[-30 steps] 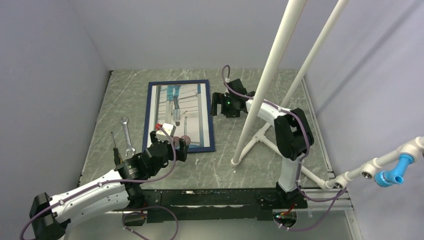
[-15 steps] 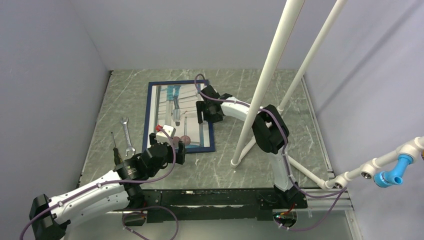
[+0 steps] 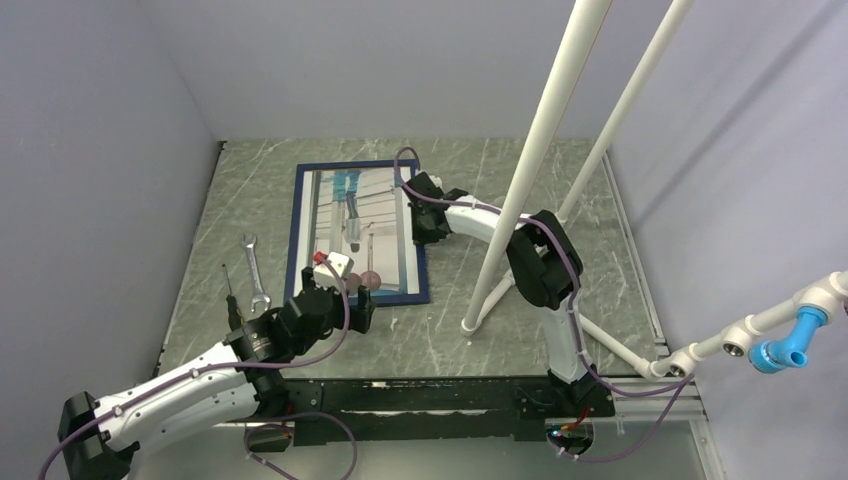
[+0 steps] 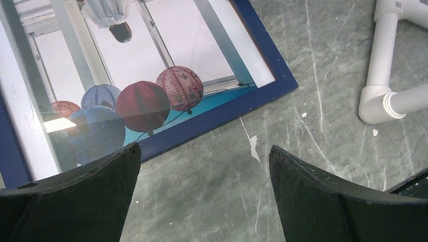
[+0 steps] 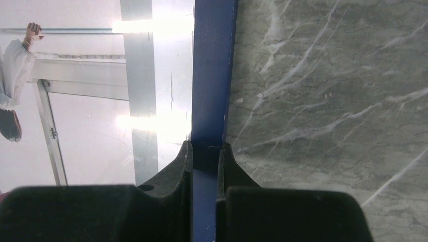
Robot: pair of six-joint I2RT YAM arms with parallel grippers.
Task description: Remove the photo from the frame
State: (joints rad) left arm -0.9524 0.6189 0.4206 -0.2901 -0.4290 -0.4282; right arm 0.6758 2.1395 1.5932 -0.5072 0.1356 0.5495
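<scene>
A wrench (image 3: 254, 272) and screwdriver (image 3: 236, 315) lie side by side on the table (image 3: 450, 340).

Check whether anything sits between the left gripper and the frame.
Nothing visible: only bare table lies between the open left gripper and the frame. The right gripper pinches the frame's right rail.

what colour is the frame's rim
Dark navy blue; the frame shows best in the right wrist view.

Right of the frame (image 3: 293, 235), slanted white poles (image 3: 512, 215) and their foot (image 3: 470, 322) crowd the table (image 3: 450, 350); the right gripper (image 5: 204, 151) clamps that rail. Left of it lie a wrench (image 3: 255, 272) and screwdriver (image 3: 231, 292). Beyond its far edge runs bare table. The left gripper (image 4: 202, 171), jaws wide, hangs at its near corner.
</scene>
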